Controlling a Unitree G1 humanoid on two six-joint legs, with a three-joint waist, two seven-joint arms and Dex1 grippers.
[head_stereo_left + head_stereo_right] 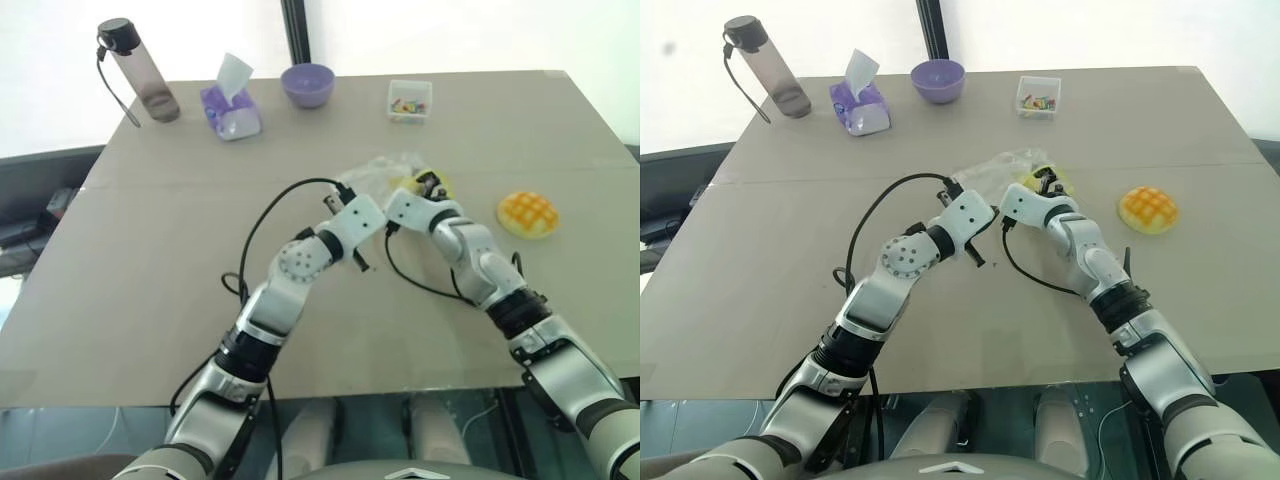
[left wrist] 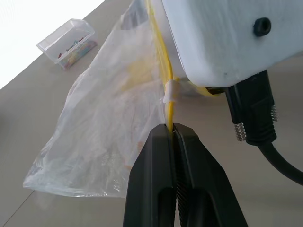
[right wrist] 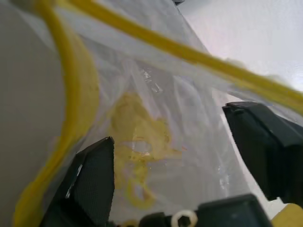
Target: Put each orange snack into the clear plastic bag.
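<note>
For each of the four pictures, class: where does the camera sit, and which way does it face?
Left and right eye views: on the head, looking forward and down at the table; both arms show.
Left wrist view: along the left gripper, shut on the clear plastic bag's yellow strip.
Right wrist view: along the open right gripper, at the bag's mouth.
Shared: the bag, in all four.

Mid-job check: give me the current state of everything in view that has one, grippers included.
left gripper: shut on the clear plastic bag's yellow strip
right gripper: open, inside the bag mouth
clear plastic bag: mouth held open
orange snack: on the table, outside the bag
water bottle: upright, capped
purple bowl: upright
</note>
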